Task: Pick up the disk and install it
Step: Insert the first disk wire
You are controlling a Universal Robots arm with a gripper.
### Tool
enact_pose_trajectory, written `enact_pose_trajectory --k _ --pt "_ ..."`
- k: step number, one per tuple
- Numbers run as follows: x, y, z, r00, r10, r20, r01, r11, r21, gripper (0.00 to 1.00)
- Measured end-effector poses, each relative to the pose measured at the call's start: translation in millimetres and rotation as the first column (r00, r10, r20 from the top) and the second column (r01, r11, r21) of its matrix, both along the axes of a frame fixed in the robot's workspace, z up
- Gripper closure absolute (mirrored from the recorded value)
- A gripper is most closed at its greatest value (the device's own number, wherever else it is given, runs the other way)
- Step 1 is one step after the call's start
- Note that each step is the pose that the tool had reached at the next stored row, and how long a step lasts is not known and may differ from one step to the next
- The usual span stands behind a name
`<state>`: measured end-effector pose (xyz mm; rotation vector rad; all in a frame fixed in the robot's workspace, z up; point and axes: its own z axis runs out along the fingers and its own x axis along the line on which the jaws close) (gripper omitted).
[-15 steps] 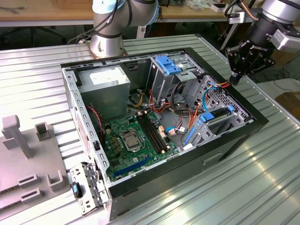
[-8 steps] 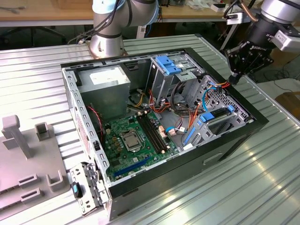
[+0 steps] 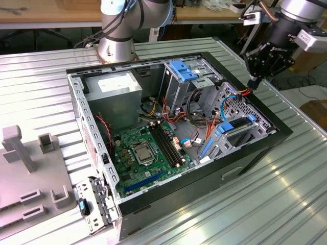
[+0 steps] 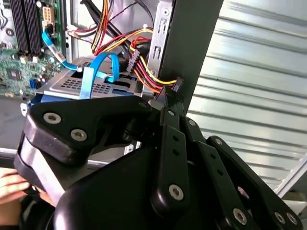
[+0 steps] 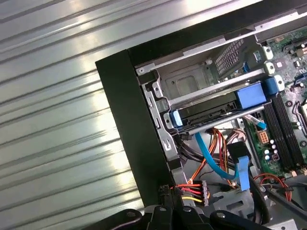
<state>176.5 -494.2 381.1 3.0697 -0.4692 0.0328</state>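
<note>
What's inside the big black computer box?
A green circuit board, a grey power box, a metal cage with a blue bracket, and lots of coloured wires. The wires cover what lies beneath them, and the cage hides whatever sits inside it.

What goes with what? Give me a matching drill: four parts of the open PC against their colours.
Parts:
1 motherboard
2 power supply box
3 case outer wall
4 bracket atop the drive cage

Colours:
a blue
b black
c green
d grey

Pairs: 1-c, 2-d, 3-b, 4-a
</note>
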Motion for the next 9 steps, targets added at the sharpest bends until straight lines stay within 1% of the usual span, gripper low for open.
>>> enact_pose_trajectory --k 1,2,3,4,5,6,9 --pt "0.0 0.0 -0.1 0.9997 0.026 0.0000 -0.026 0.9997 0.0000 0.89" --pt "-0.1 0.0 -0.1 0.9989 0.047 0.0000 -0.047 0.9989 -0.0001 0.83" --pt "0.0 0.0 -0.4 0.9964 0.085 0.0000 -0.085 0.9964 0.0001 0.76" --pt "0.0 0.0 -0.6 0.9943 0.106 0.0000 -0.106 0.9943 0.0002 0.70" --pt "0.0 0.0 -1.6 0.9904 0.138 0.0003 -0.138 0.9904 0.0004 0.70" --pt "0.0 0.4 -3.3 0.9852 0.172 0.0026 -0.172 0.9852 -0.0004 0.70" --pt "0.1 1.1 -5.9 0.9860 0.167 0.0051 -0.167 0.9860 -0.0007 0.70"
